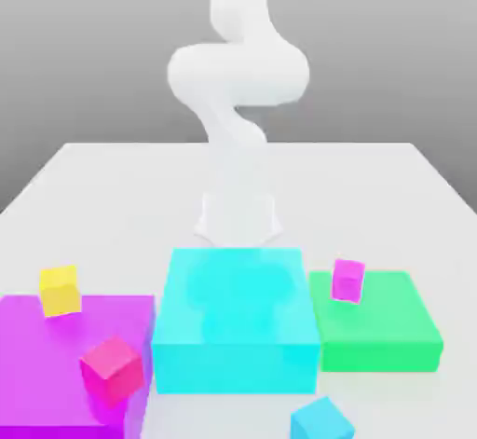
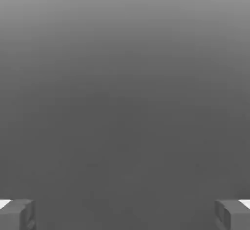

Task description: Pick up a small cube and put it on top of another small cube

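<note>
Claw [image 2: 125, 214] is sitting released, fingers [image 2: 17, 214] spread wide, holding nothing. Small sky-blue cube [image 1: 321, 420] is lying on the table [image 1: 373, 176] just beside the cyan block [image 1: 235, 311], awaiting pickup.

Nothing here carries any writing that I can read: no labels, brand names, numbers or signs on anything in either view.

small sky-blue cube [image 1: 321, 421] apparently on table [image 1: 391, 195].
</note>
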{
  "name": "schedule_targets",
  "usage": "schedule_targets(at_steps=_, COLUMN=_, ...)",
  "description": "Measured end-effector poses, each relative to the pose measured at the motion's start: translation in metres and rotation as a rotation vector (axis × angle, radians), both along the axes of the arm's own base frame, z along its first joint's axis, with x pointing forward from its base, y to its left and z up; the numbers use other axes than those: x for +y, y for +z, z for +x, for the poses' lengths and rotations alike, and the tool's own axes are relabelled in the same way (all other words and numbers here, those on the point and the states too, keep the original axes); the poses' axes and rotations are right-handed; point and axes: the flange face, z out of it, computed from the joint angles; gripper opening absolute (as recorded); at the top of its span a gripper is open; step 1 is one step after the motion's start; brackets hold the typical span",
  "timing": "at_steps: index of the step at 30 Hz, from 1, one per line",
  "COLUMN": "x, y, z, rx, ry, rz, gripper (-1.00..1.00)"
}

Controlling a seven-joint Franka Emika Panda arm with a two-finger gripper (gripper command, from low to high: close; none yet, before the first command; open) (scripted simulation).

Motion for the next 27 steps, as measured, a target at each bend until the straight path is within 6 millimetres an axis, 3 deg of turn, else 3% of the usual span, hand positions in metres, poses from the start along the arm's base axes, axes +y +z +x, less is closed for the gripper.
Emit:
schedule_targets(at_steps=7, x=0.022, y=-0.104, z=0.079, rx=0.184, ry=0.108, rz=-0.048, gripper=0.0)
schedule_targets(at_steps=14, x=0.047, y=-0.222, z=0.127, rx=0.361, ry=0.219, rz=-0.095, gripper=0.0)
schedule_targets(at_steps=21, x=0.075, y=-0.349, z=0.143, rx=0.537, ry=0.34, rz=-0.144, gripper=0.0)
schedule_targets(at_steps=27, x=0.09, y=-0.46, z=0.132, rx=0.687, ry=0.435, rz=-0.182, gripper=0.0)
